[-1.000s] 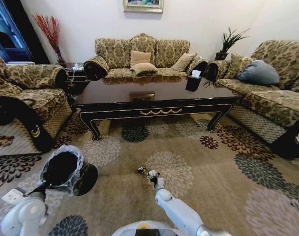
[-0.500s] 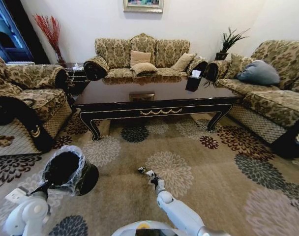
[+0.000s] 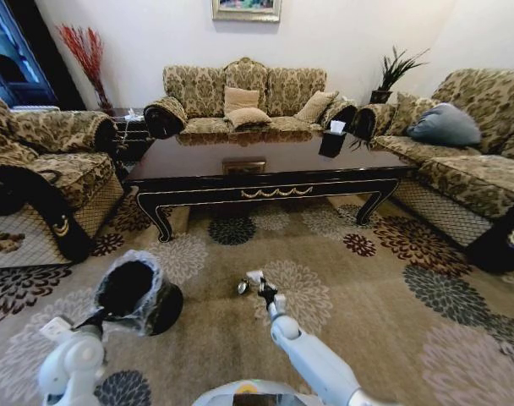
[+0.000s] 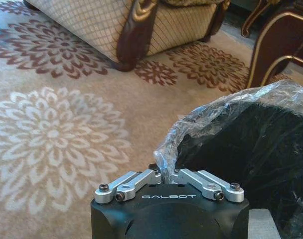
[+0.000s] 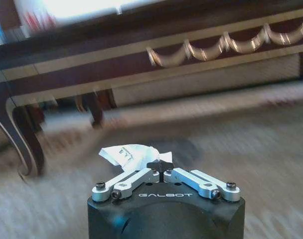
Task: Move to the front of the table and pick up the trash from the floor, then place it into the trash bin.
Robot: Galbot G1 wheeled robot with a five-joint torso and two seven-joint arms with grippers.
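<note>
The trash bin [image 3: 137,296] is held tilted off the carpet [image 3: 367,296] by the left gripper [image 4: 167,175], clamped on its bagged rim, presumably to present the mouth. Its inside looks dark; contents cannot be told. The trash [image 5: 127,154], a white tissue, is pinched in the closed right gripper [image 5: 161,168], raised before the table [image 3: 265,173], just right of the bin.
</note>
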